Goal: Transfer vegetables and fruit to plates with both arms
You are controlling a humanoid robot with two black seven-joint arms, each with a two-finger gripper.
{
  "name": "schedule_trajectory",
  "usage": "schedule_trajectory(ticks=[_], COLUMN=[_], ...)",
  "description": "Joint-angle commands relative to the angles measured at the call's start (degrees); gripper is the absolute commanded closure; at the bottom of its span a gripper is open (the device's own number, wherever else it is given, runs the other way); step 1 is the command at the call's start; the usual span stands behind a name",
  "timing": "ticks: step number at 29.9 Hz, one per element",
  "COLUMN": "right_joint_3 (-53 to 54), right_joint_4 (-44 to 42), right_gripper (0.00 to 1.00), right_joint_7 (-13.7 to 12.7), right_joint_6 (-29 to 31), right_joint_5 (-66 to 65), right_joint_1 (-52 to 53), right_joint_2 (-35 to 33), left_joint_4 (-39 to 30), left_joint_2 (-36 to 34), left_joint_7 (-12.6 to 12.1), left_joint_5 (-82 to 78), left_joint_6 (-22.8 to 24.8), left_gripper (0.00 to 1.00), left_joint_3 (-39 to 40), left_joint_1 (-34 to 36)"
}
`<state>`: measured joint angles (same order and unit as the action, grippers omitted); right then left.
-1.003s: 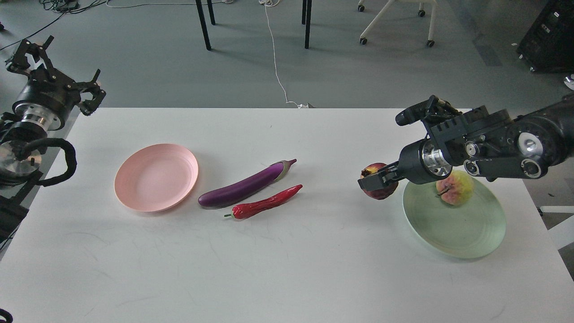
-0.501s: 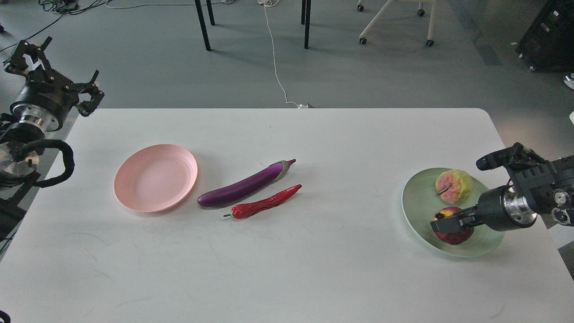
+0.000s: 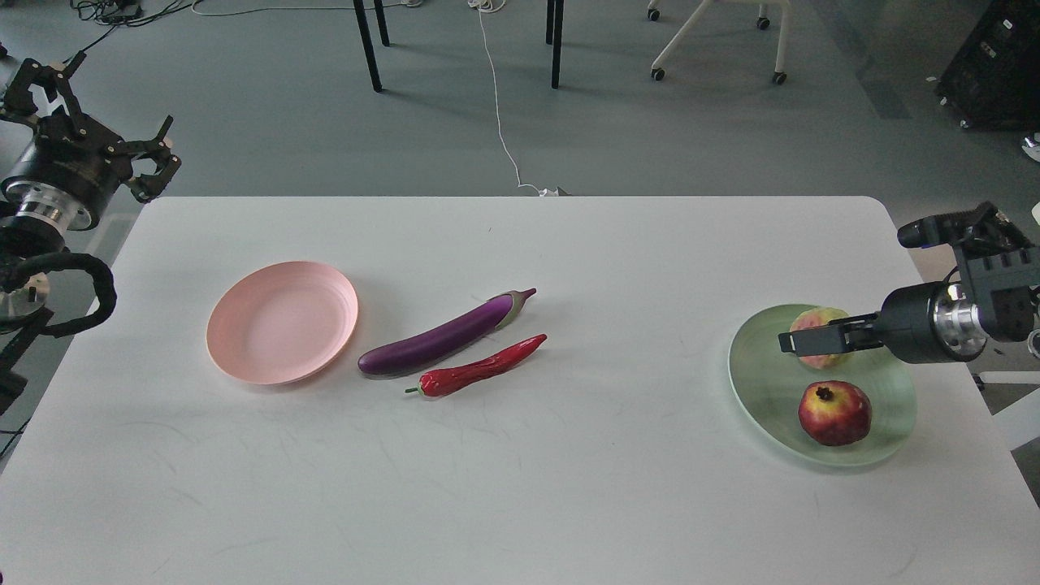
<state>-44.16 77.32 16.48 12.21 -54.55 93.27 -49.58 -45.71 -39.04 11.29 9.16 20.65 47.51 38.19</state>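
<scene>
The purple eggplant (image 3: 443, 340) and the red chili pepper (image 3: 479, 371) lie side by side mid-table, right of the empty pink plate (image 3: 280, 322). The mint green plate (image 3: 760, 382) at the right holds the dark-red pomegranate (image 3: 834, 413) at its front and the yellow-pink custard-apple fruit (image 3: 819, 318) at its back. My right gripper (image 3: 803, 341) hovers empty just in front of the custard-apple fruit, above the pomegranate and apart from it, its fingers looking parted. My left gripper (image 3: 93, 122) is open and empty, off the table's far left corner.
The white table (image 3: 520, 487) has rounded corners, with its right edge close to the green plate. Black table legs (image 3: 367, 45), a white cable (image 3: 500, 122) and a wheeled chair base (image 3: 715, 41) stand on the floor behind it.
My right gripper carried the pomegranate onto the green plate, let it go, then rose and moved back toward the custard-apple fruit. My left gripper drifted slightly up and left.
</scene>
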Motion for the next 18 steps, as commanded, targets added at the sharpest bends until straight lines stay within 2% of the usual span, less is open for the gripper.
schedule_trajectory(ticks=[1, 4, 8, 11, 18], right_joint_3=[11.0, 22.4, 37.5, 45.1, 60.8], right_joint_4=[-1.7, -3.9, -5.6, -6.7, -15.3], right_gripper=[0.02, 0.02, 0.02, 0.02, 0.02], right_joint_7=[0.0, 0.0, 0.0, 0.3, 0.6], right_joint_6=[1.0, 0.6, 0.6, 0.1, -6.3], right_joint_5=[0.9, 5.8, 12.2, 16.7, 27.8], right_joint_1=[-2.6, -9.1, -18.0, -22.5, -29.7], right_joint_2=[-2.7, -2.0, 1.6, 2.8, 9.7], left_joint_4=[-0.5, -3.9, -10.9, -15.9, -22.1], left_joint_2=[-1.1, -1.6, -2.9, -3.2, -1.0], left_joint_7=[0.2, 0.7, 0.8, 0.8, 0.8], left_joint_5=[-6.1, -17.2, -29.9, -39.1, -60.2], left_joint_6=[0.1, -0.1, -0.3, -0.3, -0.3], left_gripper=[0.02, 0.02, 0.02, 0.02, 0.02], left_joint_3=[-2.8, -5.8, -6.2, -6.3, -6.3], left_joint_1=[1.5, 3.3, 3.2, 3.2, 3.4])
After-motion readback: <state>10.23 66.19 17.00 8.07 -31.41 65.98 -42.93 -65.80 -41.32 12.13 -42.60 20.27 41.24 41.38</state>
